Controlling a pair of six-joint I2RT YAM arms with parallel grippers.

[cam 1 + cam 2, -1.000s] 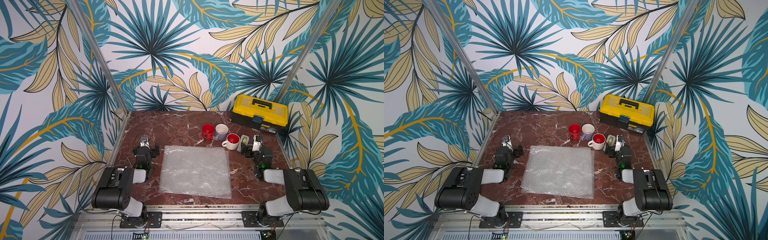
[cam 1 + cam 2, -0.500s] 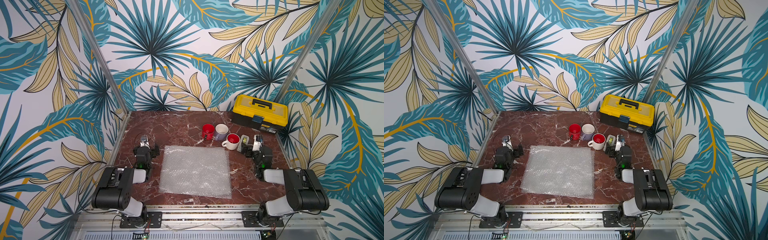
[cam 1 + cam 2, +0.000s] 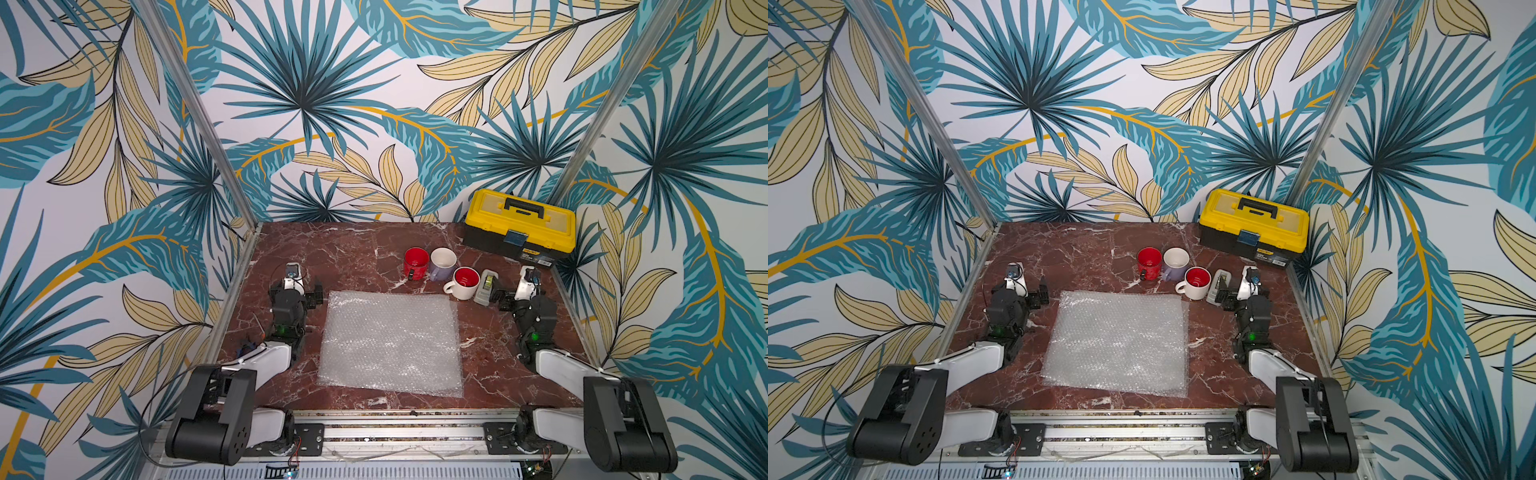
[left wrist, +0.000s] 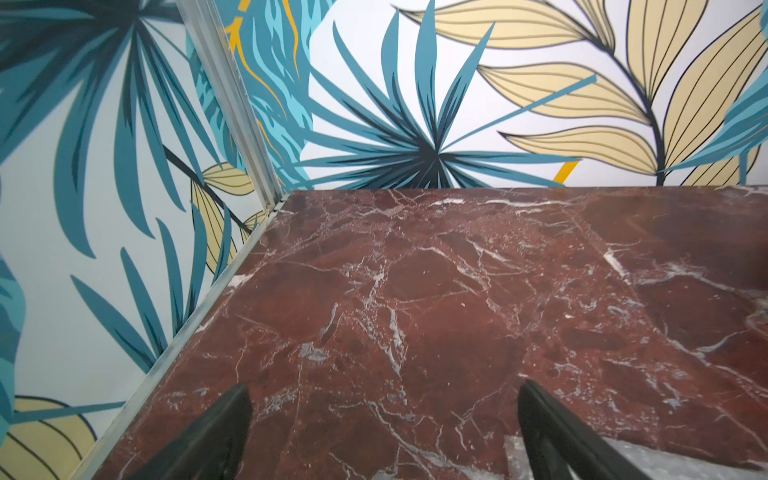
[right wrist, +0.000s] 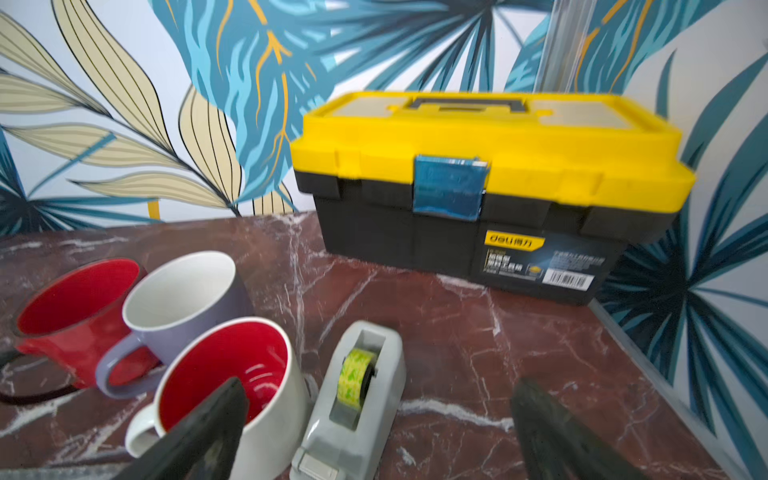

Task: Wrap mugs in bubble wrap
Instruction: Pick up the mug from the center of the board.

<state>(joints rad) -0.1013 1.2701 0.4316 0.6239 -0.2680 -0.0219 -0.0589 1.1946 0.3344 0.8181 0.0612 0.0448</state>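
Three mugs stand together at the back right of the marble table: a red mug [image 3: 416,262] [image 5: 75,299], a lavender mug [image 3: 443,264] [image 5: 178,299] and a white mug with a red inside [image 3: 465,282] [image 5: 274,415]. One sheet of bubble wrap [image 3: 392,343] [image 3: 1117,343] lies flat mid-table. My left gripper [image 3: 295,286] [image 4: 384,386] is rising to its left, open and empty over bare marble. Its wrist view catches a corner of the bubble wrap [image 4: 648,453]. My right gripper [image 3: 517,291] [image 5: 380,383] is rising to the sheet's right, open and empty, just short of the white mug.
A grey tape dispenser [image 3: 486,287] [image 5: 357,399] with a greenish roll stands beside the white mug, in front of my right gripper. A yellow and black toolbox [image 3: 519,228] [image 5: 490,187] sits in the back right corner. Patterned walls close in the table on three sides.
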